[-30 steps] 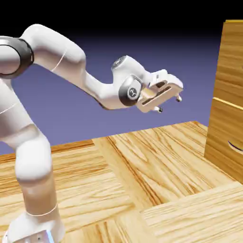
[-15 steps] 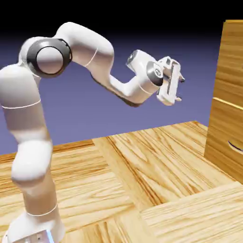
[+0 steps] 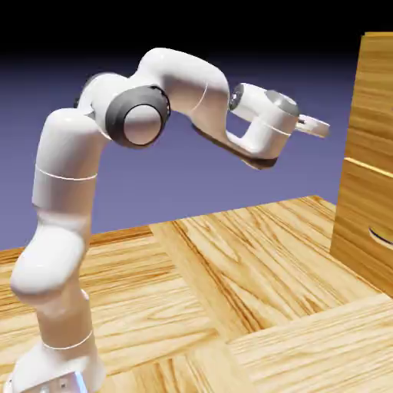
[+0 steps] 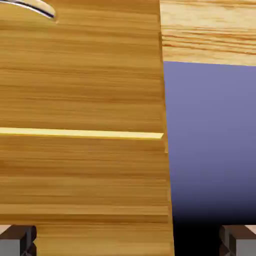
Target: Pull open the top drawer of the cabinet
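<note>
The gripper (image 3: 321, 127) hung level with jaws spread wide and empty, short of the cabinet (image 3: 370, 153) at the exterior view's right. The top drawer (image 3: 376, 92) sat flush and shut; reaching its handle, gripping and pulling all remained.

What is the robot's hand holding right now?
Nothing. The end effector is open in the air, apart from the cabinet. In the hand view its fingertips stand wide apart with nothing between them, just the cabinet's wood ahead.
</note>
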